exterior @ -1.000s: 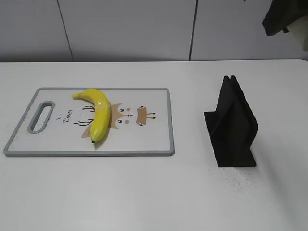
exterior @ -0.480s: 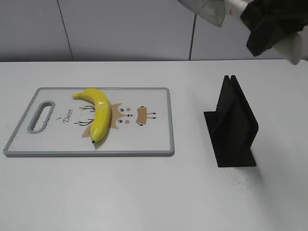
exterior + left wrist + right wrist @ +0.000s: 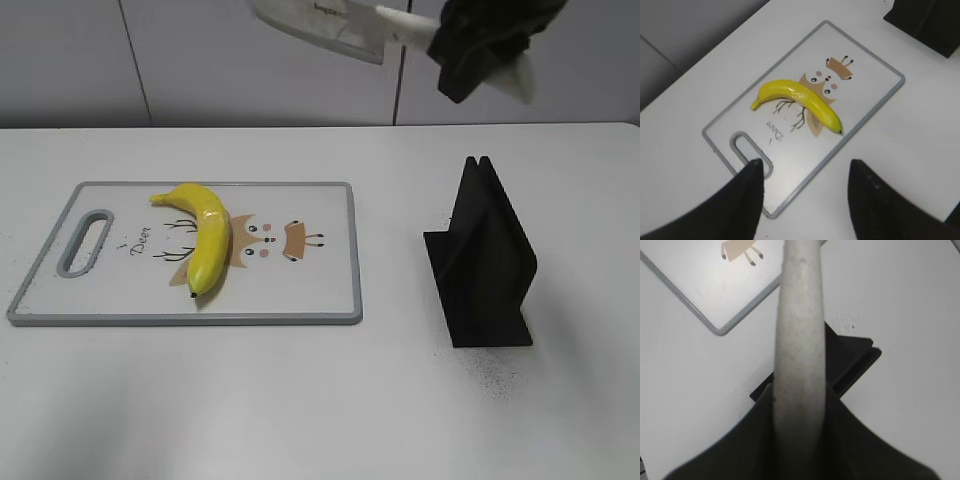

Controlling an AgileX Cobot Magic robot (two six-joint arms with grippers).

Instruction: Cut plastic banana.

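Note:
The plastic banana is glossy yellow and lies on a white cutting board with a grey rim and a deer print. It also shows in the left wrist view, on the board. My right gripper is high at the top of the exterior view, shut on the white handle of a knife whose blade points left. The handle runs up between the right jaws. My left gripper is open and empty, high above the board's handle end. It is out of the exterior view.
A black knife stand stands on the white table right of the board. It also shows under the knife handle in the right wrist view and at the top right of the left wrist view. A grey wall runs behind.
My right gripper has moved left along the top of the exterior view, bringing the knife blade into sight. The banana, board and stand have not moved.

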